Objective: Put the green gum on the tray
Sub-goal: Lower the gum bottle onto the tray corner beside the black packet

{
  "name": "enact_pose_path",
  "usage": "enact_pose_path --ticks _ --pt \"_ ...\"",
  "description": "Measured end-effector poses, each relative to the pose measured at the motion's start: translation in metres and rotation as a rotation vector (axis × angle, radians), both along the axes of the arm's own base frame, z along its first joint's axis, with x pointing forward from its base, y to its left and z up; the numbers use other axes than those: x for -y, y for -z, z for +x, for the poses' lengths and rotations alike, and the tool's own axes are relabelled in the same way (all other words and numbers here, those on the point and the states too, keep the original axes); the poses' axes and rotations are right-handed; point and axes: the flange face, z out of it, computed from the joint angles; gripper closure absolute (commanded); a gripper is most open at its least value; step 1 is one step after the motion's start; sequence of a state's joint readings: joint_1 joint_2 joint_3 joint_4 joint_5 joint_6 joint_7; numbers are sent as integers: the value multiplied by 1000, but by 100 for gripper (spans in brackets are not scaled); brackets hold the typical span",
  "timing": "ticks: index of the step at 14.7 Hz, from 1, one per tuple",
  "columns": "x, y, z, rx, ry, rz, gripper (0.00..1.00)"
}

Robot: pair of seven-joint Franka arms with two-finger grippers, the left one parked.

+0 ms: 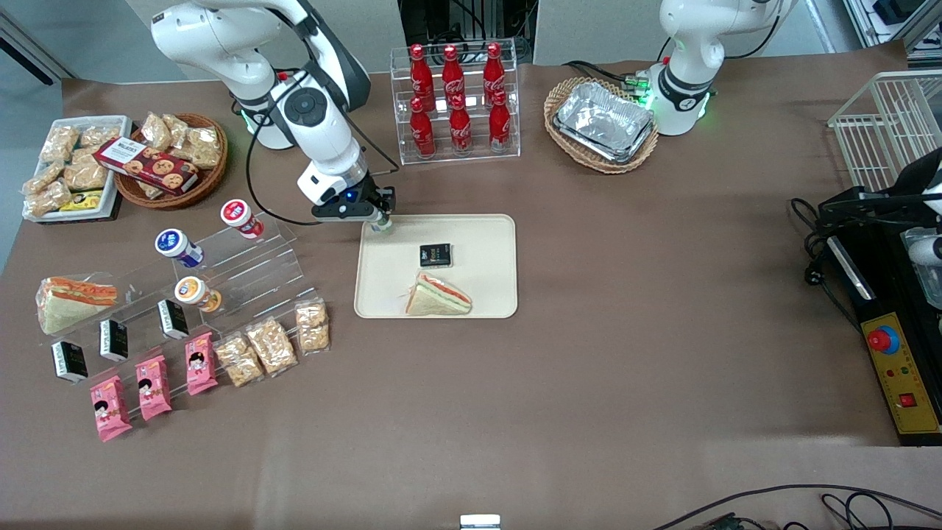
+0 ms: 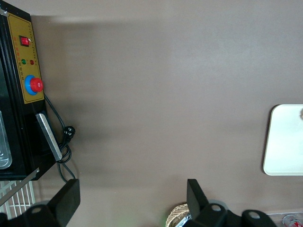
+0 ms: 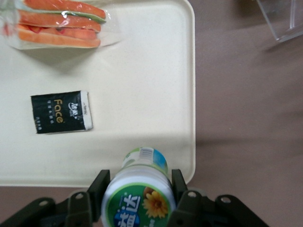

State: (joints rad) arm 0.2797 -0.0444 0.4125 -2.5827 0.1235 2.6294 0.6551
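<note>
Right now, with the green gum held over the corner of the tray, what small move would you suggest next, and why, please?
Probably lower it straight down and then open. The gripper is shut on the green gum, upright over the tray just inside its rim near a corner. The black packet and wrapped sandwich lie apart from it, so the spot below looks free.

Front cam high; wrist cams down, sharing tray (image 1: 486, 294).
</note>
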Motion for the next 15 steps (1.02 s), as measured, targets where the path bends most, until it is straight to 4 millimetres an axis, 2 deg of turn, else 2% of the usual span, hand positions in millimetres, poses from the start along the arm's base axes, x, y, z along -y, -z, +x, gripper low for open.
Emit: enact_pose_path --ticks 5,10,11,12,13,15 --pt "2 35 4 -11 7 22 77" --pt "13 51 13 -13 15 19 71" --pt "13 51 13 -13 16 19 51" --pt "13 51 13 -13 18 19 23" --pt "14 51 14 -13 20 19 5" --pt "17 51 16 -13 26 19 2"
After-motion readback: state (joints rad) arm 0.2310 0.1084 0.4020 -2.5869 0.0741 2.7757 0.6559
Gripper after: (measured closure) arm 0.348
